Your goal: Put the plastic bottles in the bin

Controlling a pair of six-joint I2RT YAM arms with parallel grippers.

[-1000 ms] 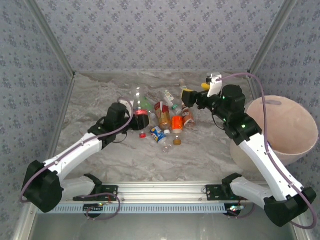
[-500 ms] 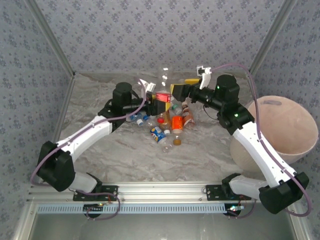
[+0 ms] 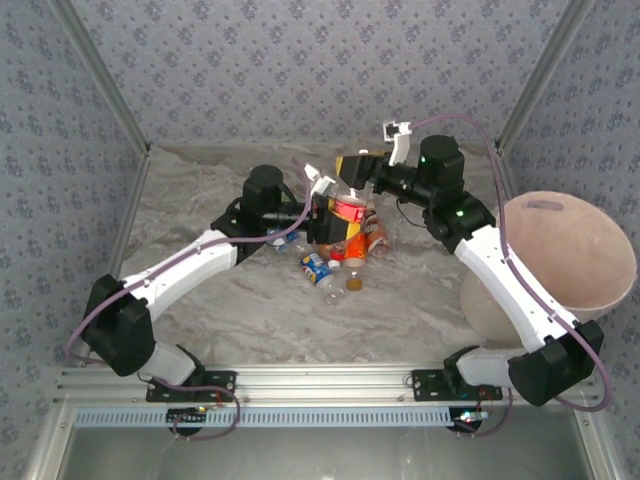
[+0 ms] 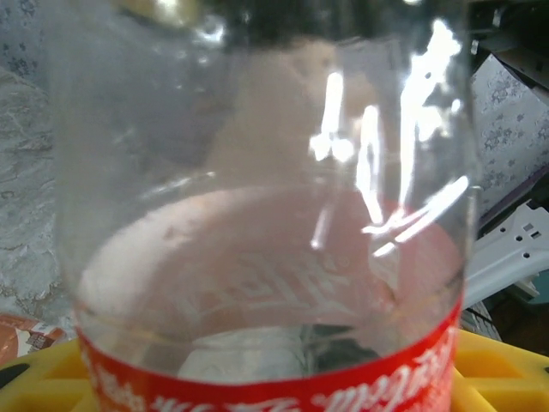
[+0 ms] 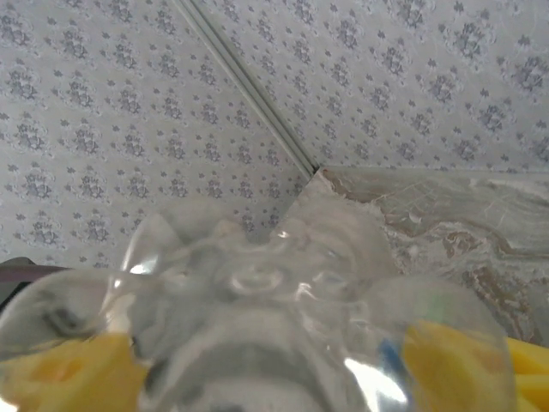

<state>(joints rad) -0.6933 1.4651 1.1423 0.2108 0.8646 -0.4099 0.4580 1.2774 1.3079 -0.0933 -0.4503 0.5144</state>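
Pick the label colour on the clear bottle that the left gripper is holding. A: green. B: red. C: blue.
B: the clear bottle gripped by the left gripper carries a red band with white lettering, which the left wrist view shows close up.

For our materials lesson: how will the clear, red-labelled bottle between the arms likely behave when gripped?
Probably light: the red-labelled bottle looks empty and see-through. Its thin, glossy wall may dent or slip under tight jaws. Round-bodied, it would likely roll if laid down.
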